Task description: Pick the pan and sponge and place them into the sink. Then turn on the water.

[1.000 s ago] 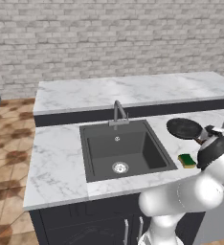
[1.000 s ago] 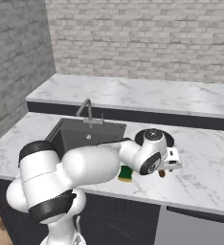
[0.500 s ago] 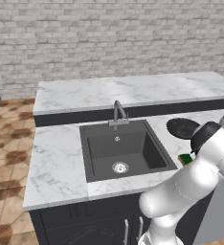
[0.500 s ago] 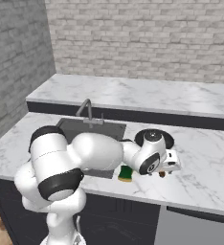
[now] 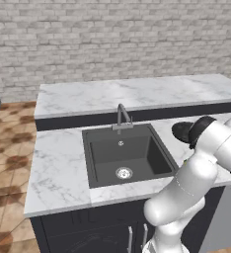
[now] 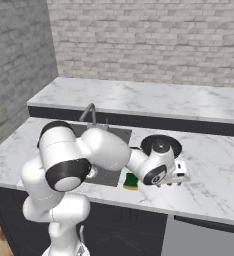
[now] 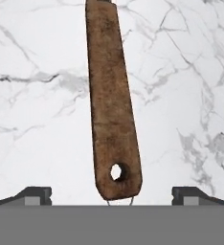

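The black pan (image 5: pixel 180 131) lies on the marble counter right of the sink (image 5: pixel 107 148), partly behind my arm. Its brown wooden handle (image 7: pixel 111 105) runs down the middle of the hand view, and its holed end lies between my fingertips (image 7: pixel 35 195). My gripper (image 7: pixel 113 196) is open and hangs low over the handle, straddling it without touching it. In the right base view the gripper (image 6: pixel 175 182) points down at the counter just in front of the pan (image 6: pixel 171 141). The yellow and green sponge (image 6: pixel 130 181) lies on the counter's front edge, left of the hand.
The grey curved faucet (image 5: pixel 121 116) stands at the sink's back rim, with no water running. A raised marble ledge (image 5: pixel 137 94) and a brick wall lie behind. My arm's white links arch over the sink's right side (image 6: pixel 118 132).
The arm's elbow has swung round and up, and now hides the sponge in the left base view. The hand has stayed over the pan handle with its jaws open.
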Tool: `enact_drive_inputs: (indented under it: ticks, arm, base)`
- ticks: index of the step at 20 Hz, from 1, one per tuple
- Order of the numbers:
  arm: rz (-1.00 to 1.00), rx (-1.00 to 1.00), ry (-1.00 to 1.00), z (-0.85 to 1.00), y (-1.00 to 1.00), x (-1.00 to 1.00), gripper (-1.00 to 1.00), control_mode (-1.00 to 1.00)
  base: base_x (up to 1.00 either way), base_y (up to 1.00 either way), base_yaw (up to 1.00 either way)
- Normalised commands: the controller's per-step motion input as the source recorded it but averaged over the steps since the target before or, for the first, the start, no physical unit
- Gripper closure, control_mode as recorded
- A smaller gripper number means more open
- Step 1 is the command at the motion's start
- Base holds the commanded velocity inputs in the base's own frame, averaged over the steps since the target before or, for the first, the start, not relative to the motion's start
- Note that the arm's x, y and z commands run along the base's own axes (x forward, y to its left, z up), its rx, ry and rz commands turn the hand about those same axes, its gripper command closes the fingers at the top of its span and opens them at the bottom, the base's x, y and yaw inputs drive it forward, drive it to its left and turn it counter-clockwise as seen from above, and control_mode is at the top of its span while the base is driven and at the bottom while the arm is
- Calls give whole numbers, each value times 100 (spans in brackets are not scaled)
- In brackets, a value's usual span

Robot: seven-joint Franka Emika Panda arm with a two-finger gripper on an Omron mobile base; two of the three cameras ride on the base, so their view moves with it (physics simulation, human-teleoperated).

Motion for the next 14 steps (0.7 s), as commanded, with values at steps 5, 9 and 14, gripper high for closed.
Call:
enact_drive_inputs:
  ticks: [5, 9, 14]
  arm:
    - [3, 0, 0, -3, -22, 12, -100, -100]
    - [4, 0, 1, -1, -16, 19, -100, -100]
    - [6, 0, 3, -1, -10, 21, -100, -100]
  base:
    - [0, 0, 0]
    - [0, 0, 0]
    - [0, 0, 0]
